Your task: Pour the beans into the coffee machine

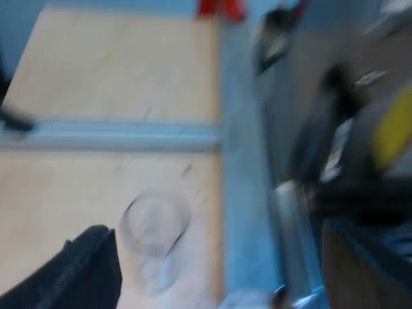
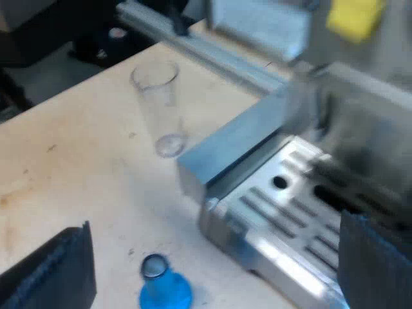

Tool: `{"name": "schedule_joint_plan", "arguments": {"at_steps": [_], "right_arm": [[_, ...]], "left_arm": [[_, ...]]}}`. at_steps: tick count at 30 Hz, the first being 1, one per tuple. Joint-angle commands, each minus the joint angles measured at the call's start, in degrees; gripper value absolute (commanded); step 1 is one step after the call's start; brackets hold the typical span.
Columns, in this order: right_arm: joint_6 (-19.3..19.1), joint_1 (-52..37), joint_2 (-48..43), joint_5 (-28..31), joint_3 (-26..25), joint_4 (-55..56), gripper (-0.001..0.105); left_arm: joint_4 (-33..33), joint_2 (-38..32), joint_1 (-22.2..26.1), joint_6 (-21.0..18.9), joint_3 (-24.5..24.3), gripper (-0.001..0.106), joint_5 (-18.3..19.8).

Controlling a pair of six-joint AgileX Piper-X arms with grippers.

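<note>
right wrist view: the measuring glass is seen standing upright on the wooden table, near a corner of the espresso machine; no beans can be made out in it. the blue tamper is placed apart from the glass. the right gripper is spread wide, with nothing pinched. in the left wrist view the glass is viewed from above, close to the left gripper, whose jaw state cannot be told. risk is judged here: a rushed, off-centre grab could tip the light glass, or the tamper could be knocked.
</note>
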Motion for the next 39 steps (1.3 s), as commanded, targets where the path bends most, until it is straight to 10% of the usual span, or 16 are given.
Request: {"name": "schedule_joint_plan", "arguments": {"at_steps": [1,14,27,39], "right_arm": [[-1.8,-0.3,-6.1,5.3,-5.9,9.3,0.078],[-3.5,-20.0,-15.6,8.2,-17.9,27.1,0.078],[-3.7,-61.6,-24.8,-14.9,-17.8,37.6,0.078],[-5.6,-71.9,-29.8,-18.7,-17.8,40.3,0.078]], "left_arm": [[-0.1,-0.3,-0.2,-1.2,-4.4,0.067,3.2],[-4.8,-0.3,-2.1,-4.1,-10.8,0.067,7.2],[-3.9,-0.3,-5.3,-3.2,-11.4,0.067,7.2],[1.5,-9.3,-10.2,2.2,-11.8,0.067,-6.8]]}}
